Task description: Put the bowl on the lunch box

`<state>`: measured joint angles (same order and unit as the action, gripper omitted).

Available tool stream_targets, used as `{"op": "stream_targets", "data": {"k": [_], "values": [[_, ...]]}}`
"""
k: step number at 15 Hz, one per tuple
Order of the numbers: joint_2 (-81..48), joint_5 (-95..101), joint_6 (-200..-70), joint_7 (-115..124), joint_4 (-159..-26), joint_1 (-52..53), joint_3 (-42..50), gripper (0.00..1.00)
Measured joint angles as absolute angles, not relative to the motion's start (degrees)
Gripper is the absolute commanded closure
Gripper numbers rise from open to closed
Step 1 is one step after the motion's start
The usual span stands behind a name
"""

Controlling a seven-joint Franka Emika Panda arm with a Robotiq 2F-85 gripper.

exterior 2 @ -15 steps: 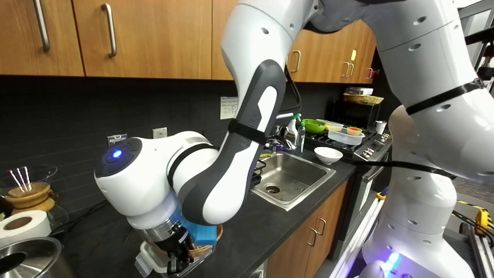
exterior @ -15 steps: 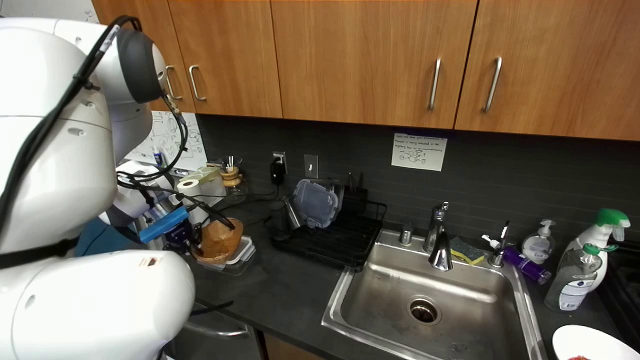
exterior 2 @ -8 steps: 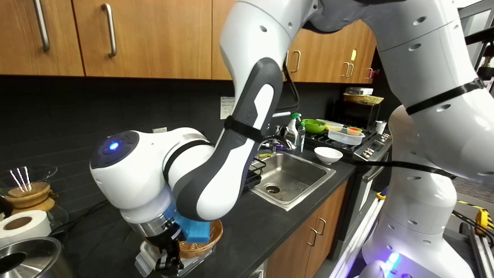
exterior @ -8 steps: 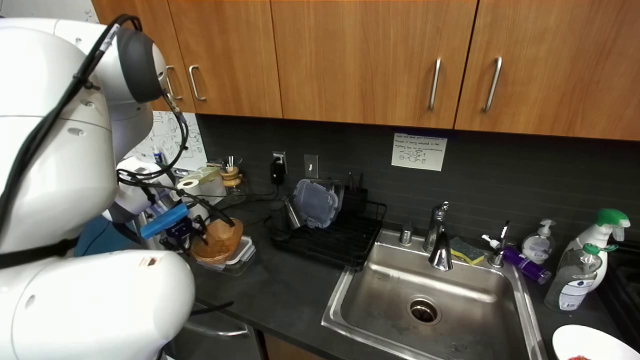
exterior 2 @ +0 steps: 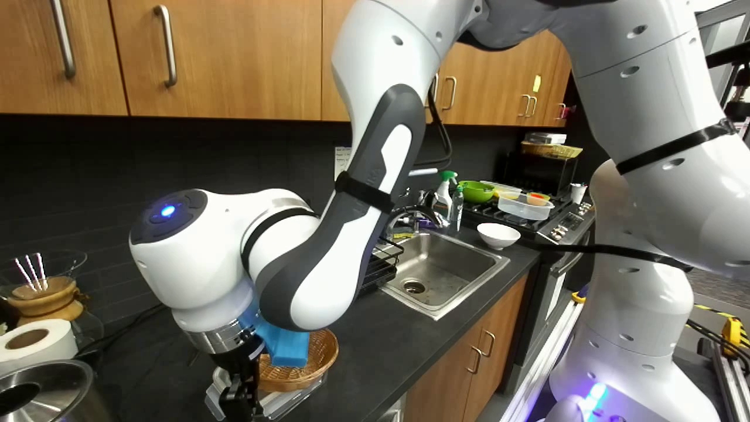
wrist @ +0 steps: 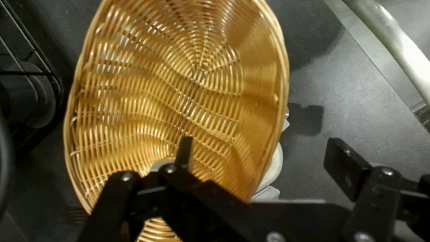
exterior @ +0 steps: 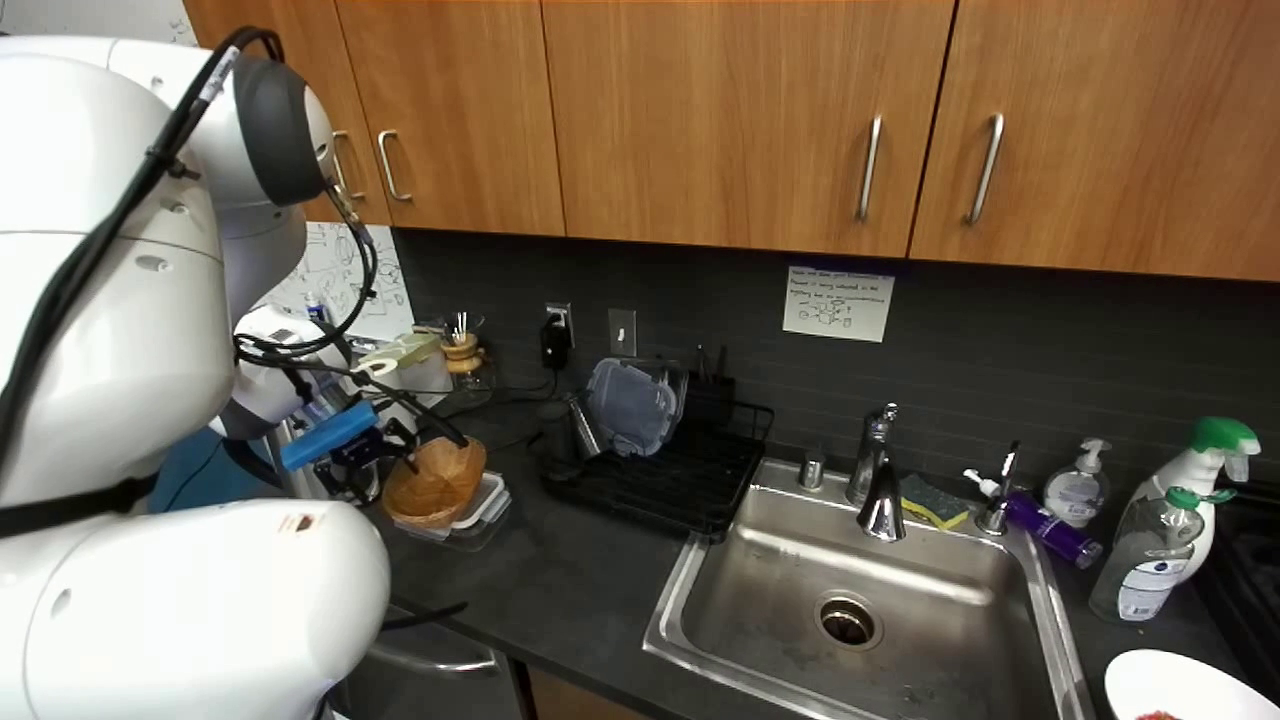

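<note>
The bowl (exterior: 438, 487), woven and golden-brown, rests over the lunch box (exterior: 488, 503) in both exterior views and hides most of it. Pale edges and corner clips of the lunch box (wrist: 276, 164) stick out from under the rim of the bowl (wrist: 188, 97) in the wrist view. Whether the bowl stands quite level I cannot tell. My gripper (wrist: 265, 159) is open, its fingers wide apart with nothing held. One finger shows in front of the bowl's inside, the other over the dark counter. In an exterior view the gripper (exterior 2: 241, 398) hangs just beside the bowl (exterior 2: 316, 358).
A black dish rack (exterior: 665, 490) with a clear plastic container stands along the wall, beside the steel sink (exterior: 850, 600). A paper roll (exterior 2: 38, 346) and a steel pitcher (exterior 2: 44, 390) stand close to the arm. A white bowl (exterior 2: 498, 234) sits past the sink.
The gripper has opened, let go of the bowl and backed off up and away from it. The bowl stays where it was, over the lunch box.
</note>
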<state>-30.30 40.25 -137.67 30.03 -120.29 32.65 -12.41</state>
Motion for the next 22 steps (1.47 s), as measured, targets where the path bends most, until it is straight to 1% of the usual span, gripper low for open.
{"op": "stream_targets", "data": {"k": [5,11,16,22], "values": [[-29.8,40.9,-142.4,33.6,-121.3,34.3,-12.1,0.00],[-25.3,48.0,-151.3,46.7,-127.5,37.7,-9.0,0.00],[-22.6,50.0,-151.5,50.7,-130.2,37.9,-8.8,0.00],[-17.4,50.0,-149.4,54.6,-135.2,37.9,-11.9,0.00]]}}
